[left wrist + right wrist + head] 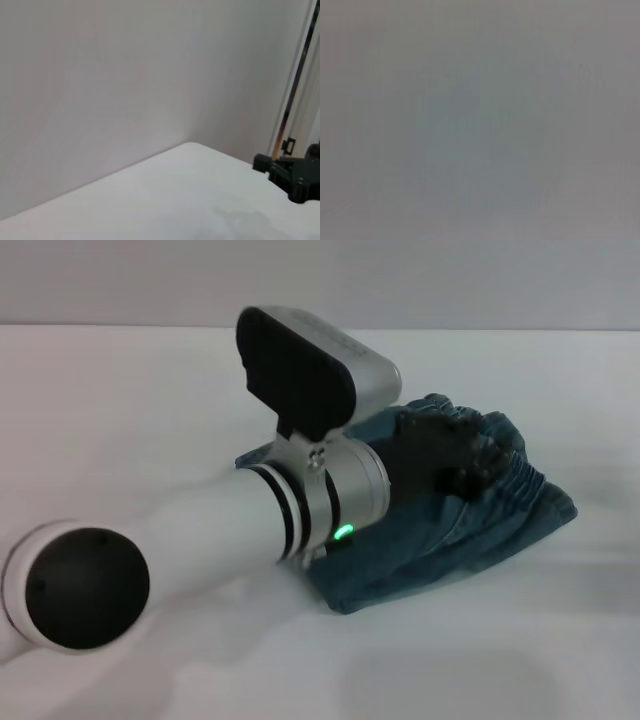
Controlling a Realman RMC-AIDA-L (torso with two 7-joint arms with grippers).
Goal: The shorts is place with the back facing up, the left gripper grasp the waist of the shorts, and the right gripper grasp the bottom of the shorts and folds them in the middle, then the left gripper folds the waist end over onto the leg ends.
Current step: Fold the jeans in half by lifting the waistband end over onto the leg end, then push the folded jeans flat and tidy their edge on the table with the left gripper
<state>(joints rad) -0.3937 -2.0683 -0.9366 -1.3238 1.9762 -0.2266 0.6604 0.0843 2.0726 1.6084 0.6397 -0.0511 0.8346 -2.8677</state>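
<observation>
A: Denim shorts (455, 530) lie folded, bunched, on the white table (150, 400), right of centre. Right claw (450, 455) sits on the puckered waistband (520, 480); can't tell if it is gripping

B: Left claw is clear of the shorts. Risk, I judge: if cloth is still pinched when the arm lifts, the fold drags open

Right arm hides much of the shorts (470, 530)

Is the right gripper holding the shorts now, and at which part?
The right gripper rests on the folded shorts at the ruffled waist, but whether it grips the band cannot be told. The left gripper is clear of the shorts.
</observation>
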